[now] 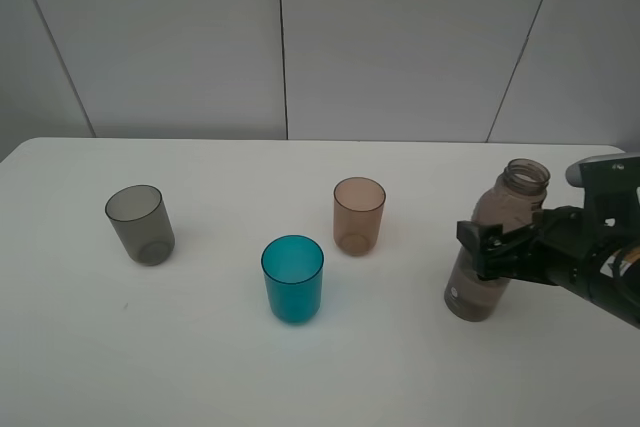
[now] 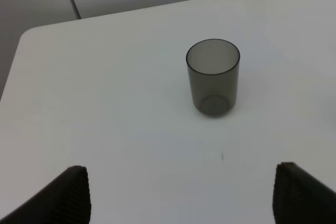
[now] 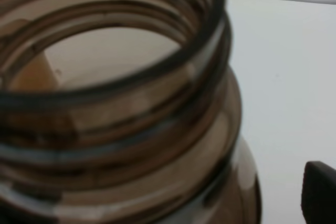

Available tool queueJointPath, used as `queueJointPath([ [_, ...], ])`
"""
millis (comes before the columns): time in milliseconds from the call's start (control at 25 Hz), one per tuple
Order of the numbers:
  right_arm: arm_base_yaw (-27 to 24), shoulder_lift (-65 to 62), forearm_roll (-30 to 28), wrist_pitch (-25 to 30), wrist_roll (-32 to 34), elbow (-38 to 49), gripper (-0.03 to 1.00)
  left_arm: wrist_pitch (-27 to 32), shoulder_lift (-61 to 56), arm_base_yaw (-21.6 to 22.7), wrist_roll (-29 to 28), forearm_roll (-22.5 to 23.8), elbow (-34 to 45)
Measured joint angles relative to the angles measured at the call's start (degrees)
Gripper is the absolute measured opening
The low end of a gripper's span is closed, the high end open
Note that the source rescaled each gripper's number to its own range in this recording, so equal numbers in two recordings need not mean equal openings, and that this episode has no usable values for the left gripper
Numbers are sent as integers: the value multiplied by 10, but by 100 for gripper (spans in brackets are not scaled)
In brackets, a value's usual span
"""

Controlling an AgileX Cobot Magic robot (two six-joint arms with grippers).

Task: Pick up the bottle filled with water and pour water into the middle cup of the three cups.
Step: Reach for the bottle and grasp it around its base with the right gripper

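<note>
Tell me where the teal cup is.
In the high view the teal cup stands upright near centre, in front and left of the pink cup, right of the grey cup.

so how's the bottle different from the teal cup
The bottle is smoky brown; the teal cup is blue-green. The bottle is clearly taller than the teal cup. The bottle narrows to a threaded neck; the teal cup is straight-sided. The right gripper is around the bottle; the teal cup stands free. Both are translucent and open-topped.
</note>
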Motion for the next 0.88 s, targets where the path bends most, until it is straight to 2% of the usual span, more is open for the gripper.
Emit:
queueJointPath([
  [40, 0, 0, 0, 0, 0, 0, 75, 0, 0, 0, 0, 0, 0],
  [120, 0, 0, -1, 0, 0, 0, 40, 0, 0, 0, 0, 0, 0],
  [160, 0, 0, -1, 0, 0, 0, 16, 0, 0, 0, 0, 0, 0],
  [200, 0, 0, -1, 1, 2, 0, 1, 0, 0, 0, 0, 0, 0],
  [880, 0, 0, 0, 2, 0, 0, 1, 0, 0, 0, 0, 0, 0],
])
